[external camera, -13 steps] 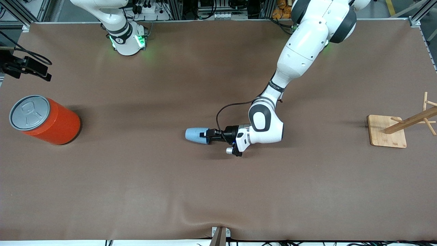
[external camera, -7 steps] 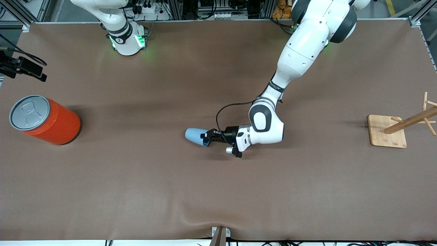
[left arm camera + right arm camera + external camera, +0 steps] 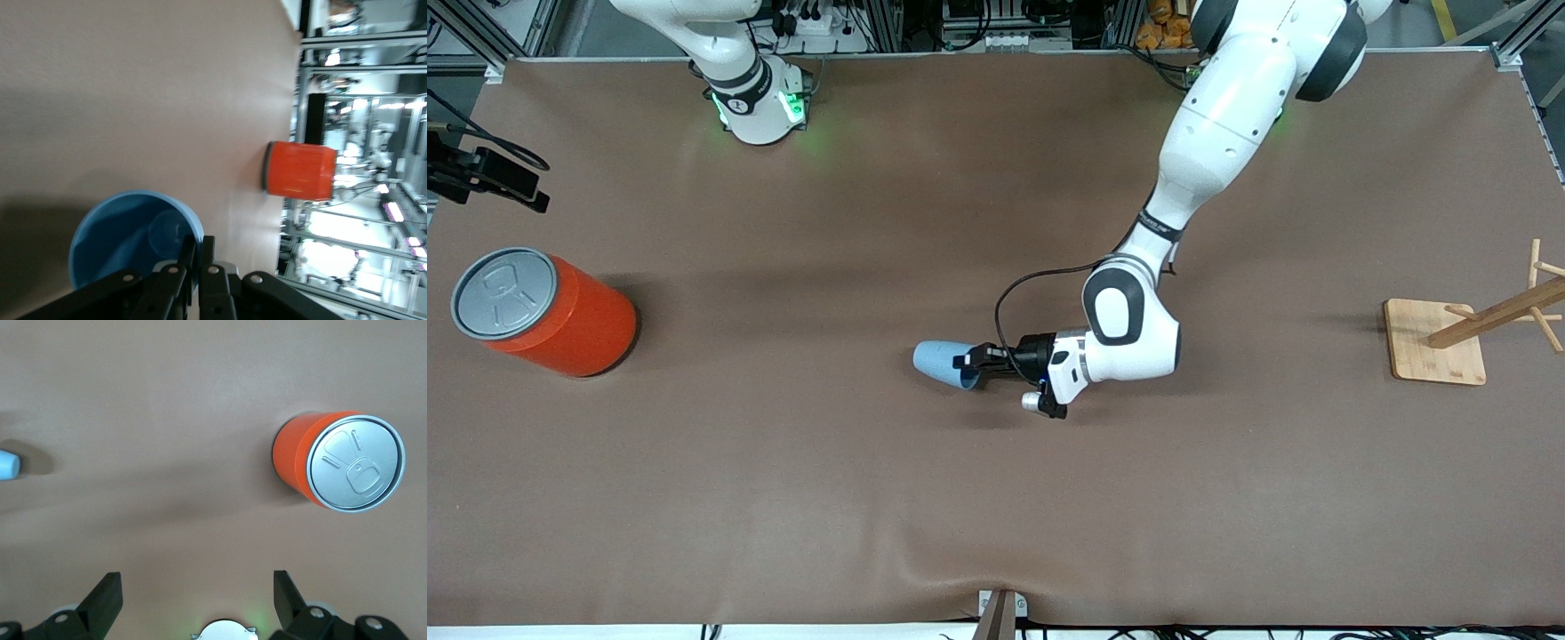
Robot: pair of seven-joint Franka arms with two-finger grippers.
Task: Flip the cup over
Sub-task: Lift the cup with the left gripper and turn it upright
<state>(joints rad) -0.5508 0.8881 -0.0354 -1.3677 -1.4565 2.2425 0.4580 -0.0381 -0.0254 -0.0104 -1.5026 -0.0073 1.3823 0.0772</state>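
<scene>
Light-blue plastic cup, small, tapered, no handle: held on its side in the air above the middle of the brown table cover, closed base pointing toward the right arm's end of the table, open mouth toward the left arm's end. Interior darker blue, seen in the left wrist view. Left gripper: at the cup's mouth, fingers pinched together on the rim wall, one inside the mouth and one outside; the cup is grasped at that edge. Left arm reaches down from its base at the top of the front view, wrist bent level with the table, black cable looping above the wrist. Right gripper: up in the air near the right arm's end of the table, looking down on the table and the orange can, fingers spread wide and holding nothing; the right arm waits. Orange can with grey lid: upright on the table at the right arm's end, well apart from the cup; also visible in the right wrist view and the left wrist view. Wooden rack on a flat square base: stands at the left arm's end of the table, well apart from the cup.
</scene>
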